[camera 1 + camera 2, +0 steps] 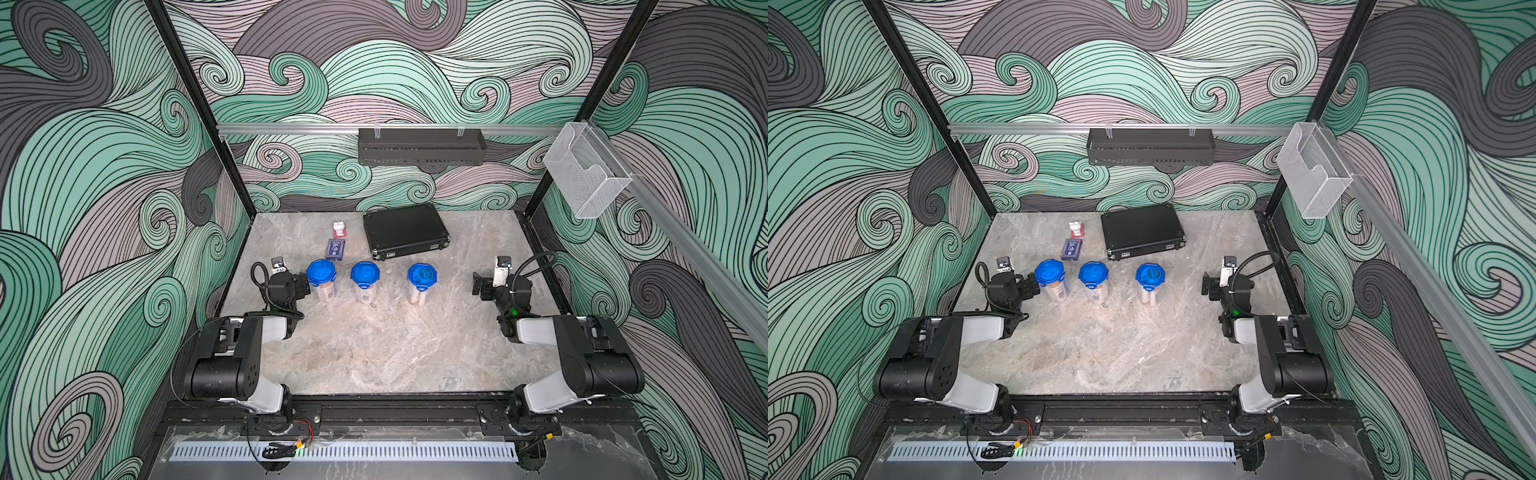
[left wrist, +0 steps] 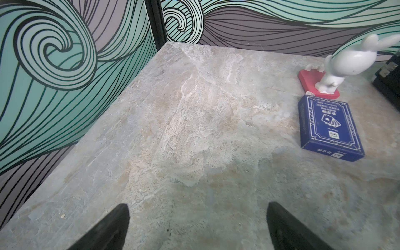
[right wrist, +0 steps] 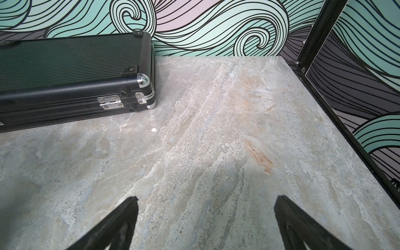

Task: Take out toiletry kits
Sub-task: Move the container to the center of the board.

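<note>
Standing row: three clear, blue-lidded cups are being shown upright across the middle of the table [image 1: 374, 353], namely the left tumbler [image 1: 323, 291], the middle tumbler [image 1: 365, 291] and the right tumbler [image 1: 419, 295], each apart from its neighbour.
Lids: all three are being seen closed over the cups; the contents are being blurred to pale shapes behind the clear walls.
Left arm: the left gripper [image 2: 197, 205] is being held with its jaws wide apart and only bare table between them. In both top views it is being shown just beside the left tumbler, on the side away from the other two; whether it is touching cannot be told.
Right arm: the right gripper [image 3: 207, 198] is being held with its jaws wide apart over bare stone, nothing being clamped. It is being shown well apart from the right tumbler, near the table's right edge.
Behind the row: the black ribbed briefcase [image 1: 405, 230] is being seen lying flat and shut near the back wall.
Back left: the dark-blue card box [image 2: 326, 125] is being seen lying flat behind the left tumbler, with the white rabbit figurine [image 2: 350, 60] on its red base just beyond it.
</note>
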Robot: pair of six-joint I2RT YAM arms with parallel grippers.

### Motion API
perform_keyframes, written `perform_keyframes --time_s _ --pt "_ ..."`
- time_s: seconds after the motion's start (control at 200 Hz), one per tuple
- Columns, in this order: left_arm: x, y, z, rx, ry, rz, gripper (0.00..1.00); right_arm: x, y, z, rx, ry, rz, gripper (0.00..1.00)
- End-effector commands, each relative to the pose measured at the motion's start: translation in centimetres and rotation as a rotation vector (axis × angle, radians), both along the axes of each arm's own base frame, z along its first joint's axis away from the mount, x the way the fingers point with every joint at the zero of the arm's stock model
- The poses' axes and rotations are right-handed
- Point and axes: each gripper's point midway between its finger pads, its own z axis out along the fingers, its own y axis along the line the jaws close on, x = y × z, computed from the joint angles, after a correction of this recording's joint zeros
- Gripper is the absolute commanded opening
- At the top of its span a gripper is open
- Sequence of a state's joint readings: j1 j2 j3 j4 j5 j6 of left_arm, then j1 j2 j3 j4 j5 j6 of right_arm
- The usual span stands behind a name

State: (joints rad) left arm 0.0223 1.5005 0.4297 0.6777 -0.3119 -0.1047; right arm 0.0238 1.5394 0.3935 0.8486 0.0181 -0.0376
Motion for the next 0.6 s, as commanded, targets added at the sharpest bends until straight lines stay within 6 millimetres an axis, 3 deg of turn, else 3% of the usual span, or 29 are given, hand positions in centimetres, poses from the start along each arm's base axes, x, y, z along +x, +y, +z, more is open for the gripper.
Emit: perform_keyframes --time_s 0.0,0.075,0.135,0.385,0.595 --pt "0.5 0.4 1.5 -0.001 -0.032 0.018 0.99 0.5 0.1 0.4 0.009 -0.009 0.004 0.99" --pt "0.7 1.3 3.6 0.045 -0.045 0.061 0.99 0.5 0.0 0.4 0.009 -0.009 0.003 0.99" --pt "-0.8 3.1 5.4 -0.006 -0.014 0.207 0.99 0.5 0.1 0.4 0.009 -0.009 0.004 0.99" --pt "-0.6 4.0 4.5 -0.006 0.115 0.274 0.99 0.5 0.0 0.4 0.008 -0.01 0.003 0.99" --pt "-1.0 5.1 6.5 -0.043 0.152 0.381 0.99 0.5 0.1 0.4 0.008 -0.009 0.003 0.99"
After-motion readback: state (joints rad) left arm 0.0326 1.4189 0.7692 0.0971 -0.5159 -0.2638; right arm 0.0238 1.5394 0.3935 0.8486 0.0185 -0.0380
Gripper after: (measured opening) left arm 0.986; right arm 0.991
